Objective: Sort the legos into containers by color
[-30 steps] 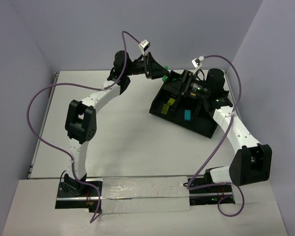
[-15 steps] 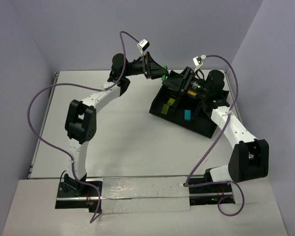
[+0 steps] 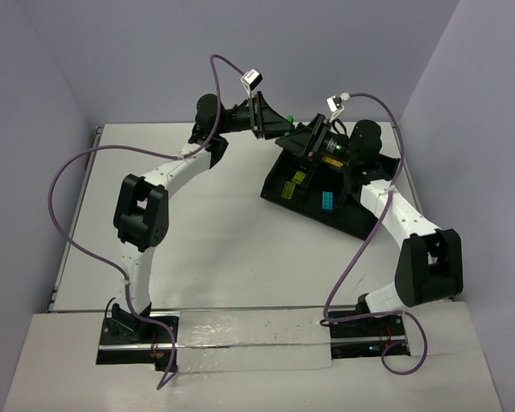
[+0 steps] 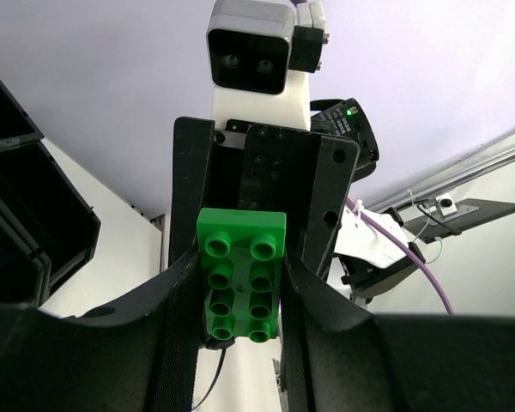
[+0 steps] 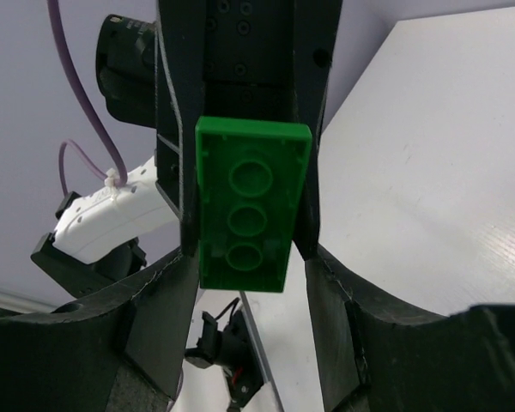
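A green lego [image 4: 240,283] with two rows of studs is pinched between my left gripper's [image 4: 239,268] fingers, held in the air. My right gripper [image 5: 253,262] faces it head-on, its jaws spread on either side of the same brick's hollow underside [image 5: 253,202], with a small gap on one side. In the top view the two grippers, left [image 3: 275,130] and right [image 3: 302,142], meet tip to tip above the far left corner of the black tray [image 3: 360,225]. A yellow lego [image 3: 298,180] and a cyan lego [image 3: 326,202] lie in separate compartments.
The tray stands tilted at the right rear of the white table [image 3: 215,249]; its edge also shows at the left of the left wrist view [image 4: 34,206]. Purple cables [image 3: 69,172] loop from both arms. Walls close in the table at the back and sides.
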Robot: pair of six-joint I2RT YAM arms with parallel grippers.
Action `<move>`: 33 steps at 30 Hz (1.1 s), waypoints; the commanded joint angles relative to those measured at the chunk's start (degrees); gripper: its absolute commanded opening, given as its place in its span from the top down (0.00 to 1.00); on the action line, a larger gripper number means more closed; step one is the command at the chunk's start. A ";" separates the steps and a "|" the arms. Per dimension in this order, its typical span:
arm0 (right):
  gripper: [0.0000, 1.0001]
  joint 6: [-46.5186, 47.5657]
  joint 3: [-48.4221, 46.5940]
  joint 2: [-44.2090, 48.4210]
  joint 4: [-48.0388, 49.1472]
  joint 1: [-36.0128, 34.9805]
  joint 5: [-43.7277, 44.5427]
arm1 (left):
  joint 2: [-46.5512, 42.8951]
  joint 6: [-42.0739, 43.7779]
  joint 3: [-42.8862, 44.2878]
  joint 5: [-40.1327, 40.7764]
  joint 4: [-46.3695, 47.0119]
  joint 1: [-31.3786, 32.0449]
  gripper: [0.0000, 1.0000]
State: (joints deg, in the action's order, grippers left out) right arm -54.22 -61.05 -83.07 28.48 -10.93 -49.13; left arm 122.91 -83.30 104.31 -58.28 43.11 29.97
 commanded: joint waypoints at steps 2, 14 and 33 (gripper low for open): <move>0.45 -1.36 -3.47 -0.24 5.38 -0.76 -0.70 | -3.20 1.17 -0.24 -0.88 2.71 0.44 1.00; 1.00 -0.36 0.45 1.27 4.87 -0.76 0.38 | -3.85 3.04 -0.08 -0.55 0.58 0.36 0.96; 1.00 20.88 -15.04 -2.69 -38.52 1.71 24.68 | -15.21 36.64 3.33 22.61 -52.45 -9.23 0.01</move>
State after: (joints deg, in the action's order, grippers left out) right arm -41.18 -67.23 -82.44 6.13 -10.69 -37.72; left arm 116.48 -61.26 104.00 -49.15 12.23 24.85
